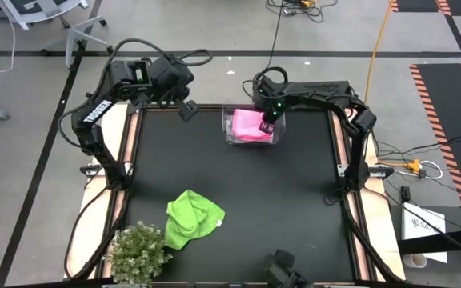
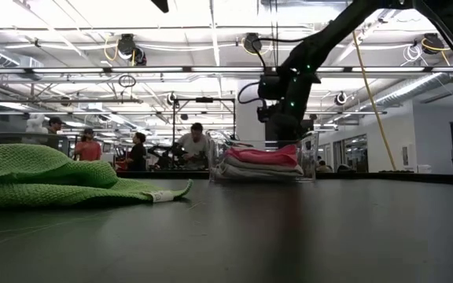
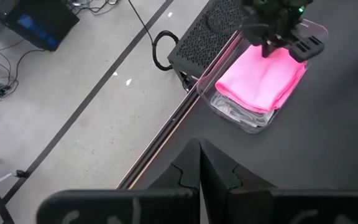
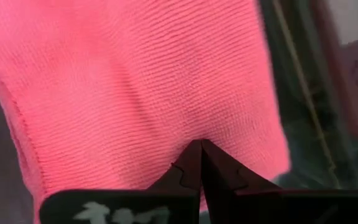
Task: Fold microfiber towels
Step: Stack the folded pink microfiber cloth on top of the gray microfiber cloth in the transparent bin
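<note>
Crumpled lime-green microfiber towel [image 1: 192, 218] at seven o'clock, unfolded.
Folded pink towel [image 1: 252, 125] binned at twelve; right gripper [image 1: 267, 126] clenched empty above, left gripper [image 1: 187, 110] clenched.

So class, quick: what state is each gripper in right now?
Left gripper: shut, empty, parked at the table's far left corner.
Right gripper: shut, empty, tips just over the pink towel in the bin.
</note>
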Robot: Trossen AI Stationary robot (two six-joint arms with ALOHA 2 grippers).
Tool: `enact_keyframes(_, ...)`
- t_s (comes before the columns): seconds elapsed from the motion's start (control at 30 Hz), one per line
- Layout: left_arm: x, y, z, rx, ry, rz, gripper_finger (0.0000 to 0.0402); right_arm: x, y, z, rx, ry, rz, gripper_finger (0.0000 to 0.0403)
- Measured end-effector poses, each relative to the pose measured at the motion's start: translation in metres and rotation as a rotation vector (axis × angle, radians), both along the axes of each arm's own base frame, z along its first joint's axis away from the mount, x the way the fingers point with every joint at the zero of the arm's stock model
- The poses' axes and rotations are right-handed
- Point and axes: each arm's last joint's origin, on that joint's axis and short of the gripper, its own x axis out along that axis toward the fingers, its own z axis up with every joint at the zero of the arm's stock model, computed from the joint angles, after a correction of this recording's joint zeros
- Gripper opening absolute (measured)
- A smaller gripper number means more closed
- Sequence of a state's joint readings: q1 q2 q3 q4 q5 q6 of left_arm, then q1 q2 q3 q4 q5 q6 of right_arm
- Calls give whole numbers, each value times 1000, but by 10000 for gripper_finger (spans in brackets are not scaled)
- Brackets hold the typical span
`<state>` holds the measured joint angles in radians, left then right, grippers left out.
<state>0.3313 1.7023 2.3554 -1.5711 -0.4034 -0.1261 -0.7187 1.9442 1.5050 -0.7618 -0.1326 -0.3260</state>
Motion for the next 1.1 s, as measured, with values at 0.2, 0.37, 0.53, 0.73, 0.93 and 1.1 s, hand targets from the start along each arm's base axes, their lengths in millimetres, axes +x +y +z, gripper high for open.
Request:
enact_keyframes(0.2, -2, 4, 0, 0, 0, 17, 3, -4, 4, -16, -19, -7, 0, 0)
enact_keyframes(0.37, -3, 8, 0, 0, -1, 32, 3, -1, 1, -12, -37, -36, -2, 0)
enact_keyframes(0.53, -4, 9, 0, -2, -3, 40, 3, 5, 11, 19, 22, -111, 19, 0)
enact_keyframes(0.73, -4, 9, 0, -3, -4, 41, 3, 10, 36, 30, 52, -82, 91, 0)
enact_keyframes(0.93, -4, 9, 0, -3, -5, 41, 3, 10, 50, 17, 82, -18, 145, 0)
enact_keyframes(1.1, -4, 9, 0, -4, -5, 41, 3, 10, 51, 7, 70, -32, 143, 0)
